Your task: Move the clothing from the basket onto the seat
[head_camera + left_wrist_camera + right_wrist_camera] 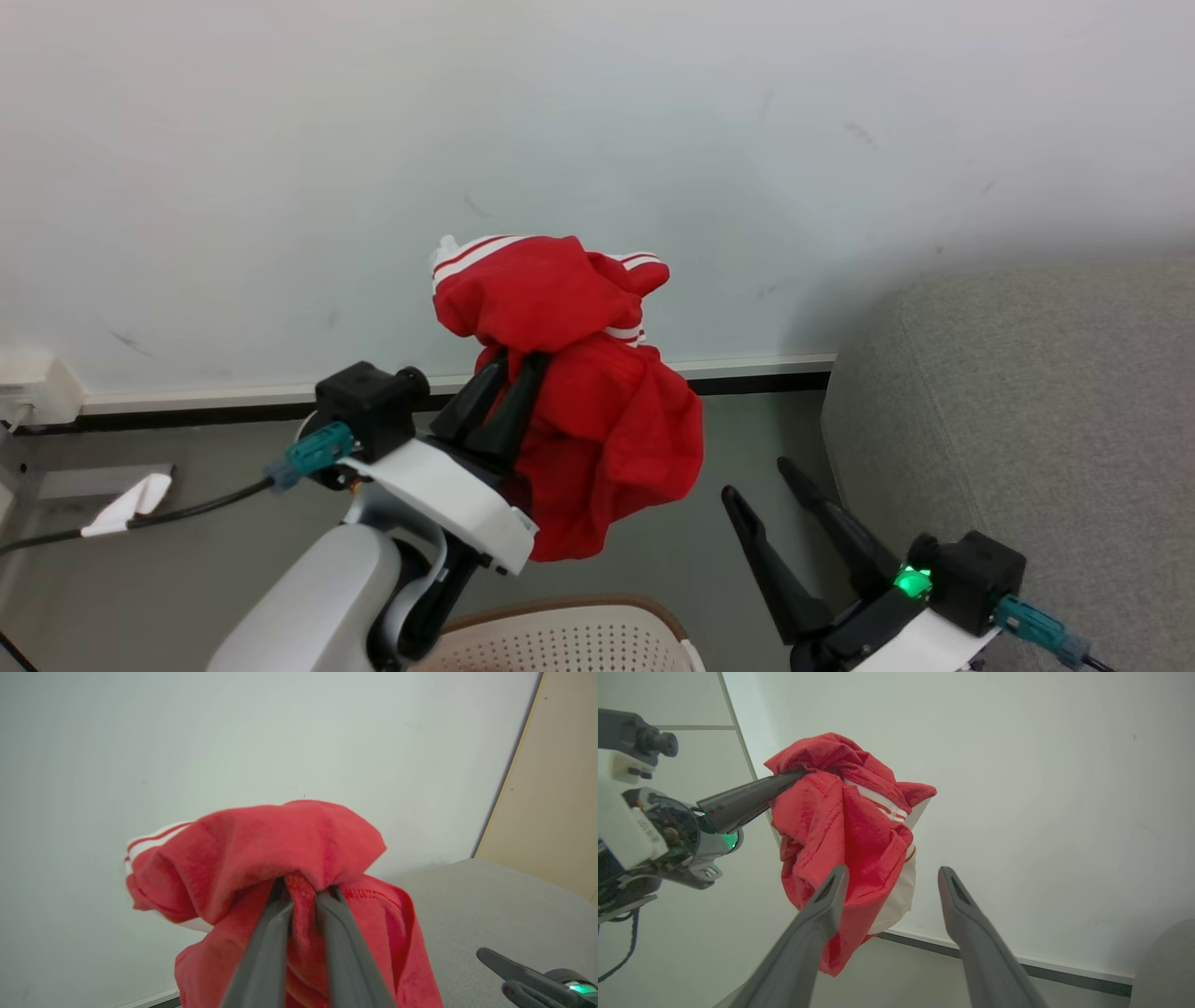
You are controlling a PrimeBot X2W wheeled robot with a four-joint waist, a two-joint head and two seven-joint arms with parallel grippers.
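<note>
The left arm rises from the lower left, its forearm angled up and to the right. The left claw [519, 362] is clamped tight on a fold of the red garment [607, 429]. The garment has white stripes and hangs bunched in the air in front of the white wall [597, 112]. The basket [569, 644] sits under it at the bottom edge of the head view, on the grey floor [187, 551]. The right claw [756, 478] points up and left, fingers spread wide, holding nothing. The grey sofa [1027, 420] stands just beside it at the right, by the wall.
</note>
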